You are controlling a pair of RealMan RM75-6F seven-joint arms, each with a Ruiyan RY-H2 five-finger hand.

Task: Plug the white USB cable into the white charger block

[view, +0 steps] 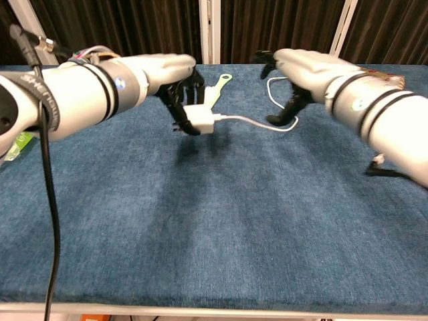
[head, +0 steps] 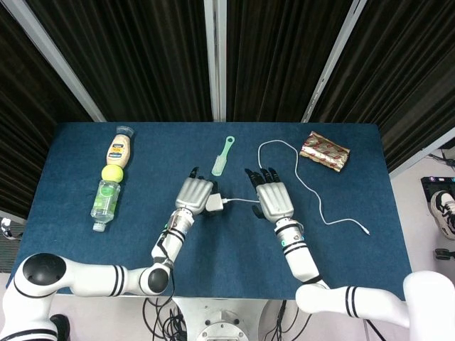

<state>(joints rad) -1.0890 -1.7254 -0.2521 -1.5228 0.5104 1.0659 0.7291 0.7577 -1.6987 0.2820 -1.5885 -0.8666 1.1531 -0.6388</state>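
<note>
My left hand (head: 193, 195) grips the white charger block (head: 214, 204) above the middle of the blue table (head: 71, 241), its dark fingers (view: 175, 100) curled around the block's far side in the chest view. The white USB cable (head: 306, 186) is seated in the block's right face and runs as a short slack stretch toward my right hand (head: 274, 200), which hangs just beside it with the fingers spread and nothing in the palm; in the chest view the cable passes under that hand's fingertips (view: 293, 114), and I cannot tell whether they touch it. Beyond my right hand the cable loops back toward the far edge of the table, then trails down to its free end (head: 365, 231) near the right edge. A light green brush (head: 222, 155) lies on the cloth just past the two hands. On the left side a mayonnaise bottle (head: 118, 149), a yellow ball (head: 111, 173) and a clear water bottle (head: 104, 202) lie in a line, touching end to end. A foil snack packet (head: 325, 151) rests at the far right corner, well apart from the hands.
</note>
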